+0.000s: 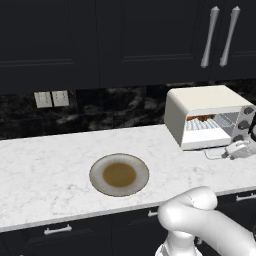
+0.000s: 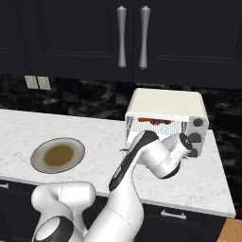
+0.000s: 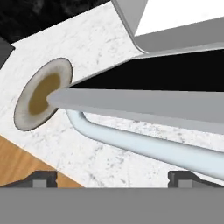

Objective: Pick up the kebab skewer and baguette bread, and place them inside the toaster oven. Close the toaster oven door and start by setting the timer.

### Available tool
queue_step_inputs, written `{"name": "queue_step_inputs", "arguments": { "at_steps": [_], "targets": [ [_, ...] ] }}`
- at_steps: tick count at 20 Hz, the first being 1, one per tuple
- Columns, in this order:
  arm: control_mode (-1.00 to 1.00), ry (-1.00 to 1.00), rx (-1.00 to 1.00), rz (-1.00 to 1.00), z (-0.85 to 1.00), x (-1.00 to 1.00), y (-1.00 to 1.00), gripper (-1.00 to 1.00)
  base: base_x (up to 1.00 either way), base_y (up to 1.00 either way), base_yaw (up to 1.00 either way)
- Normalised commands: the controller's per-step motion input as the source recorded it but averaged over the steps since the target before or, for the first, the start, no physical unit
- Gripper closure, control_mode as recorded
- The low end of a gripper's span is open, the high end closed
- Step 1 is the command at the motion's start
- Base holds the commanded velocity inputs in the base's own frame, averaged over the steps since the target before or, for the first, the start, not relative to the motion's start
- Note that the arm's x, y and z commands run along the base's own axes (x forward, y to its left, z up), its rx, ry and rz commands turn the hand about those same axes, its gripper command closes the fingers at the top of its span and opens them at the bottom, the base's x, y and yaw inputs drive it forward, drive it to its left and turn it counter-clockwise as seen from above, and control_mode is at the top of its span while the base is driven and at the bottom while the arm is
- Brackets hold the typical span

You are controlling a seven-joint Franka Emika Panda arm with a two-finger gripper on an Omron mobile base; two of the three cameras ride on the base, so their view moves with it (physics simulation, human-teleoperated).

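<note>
Food sits on the rack inside toaster oven [image 1: 200, 117]; plate [image 1: 119, 174] bare. I have pincer [image 3: 111, 177] spread apart at door handle [image 3: 144, 146]. Left: shut door, set timer.

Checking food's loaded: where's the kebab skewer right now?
The kebab skewer lies on the wire rack inside the toaster oven, at the counter's right end; the right base view shows it above the lowered door.

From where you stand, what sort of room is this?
A kitchen, it seems: a white marble counter with a plate and a toaster oven on it, and dark cabinets above.
</note>
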Motion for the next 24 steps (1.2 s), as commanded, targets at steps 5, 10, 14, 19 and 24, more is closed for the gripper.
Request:
{"name": "queue_step_inputs", "arguments": {
  "at_steps": [5, 10, 14, 19, 24],
  "targets": [
    [-1.0, -0.47, -0.04, -0.11, 0.16, 1.0, 0.61, -1.0, 0.0, 0.0, 0.0],
    [-1.0, -0.43, -0.09, -0.14, 0.08, 1.0, 0.68, -1.0, 0.0, 0.0, 0.0],
    [-1.0, -0.39, -0.13, -0.18, 0.0, 1.0, 0.81, -1.0, 0.0, 0.0, 0.0],
    [-1.0, -0.32, -0.11, -0.18, -0.02, 0.81, 0.55, -1.0, 0.0, 0.0, 0.0],
    [-1.0, -0.25, -0.06, -0.17, 0.0, 0.6, 0.26, -1.0, 0.0, 0.0, 0.0]
  ]
}}
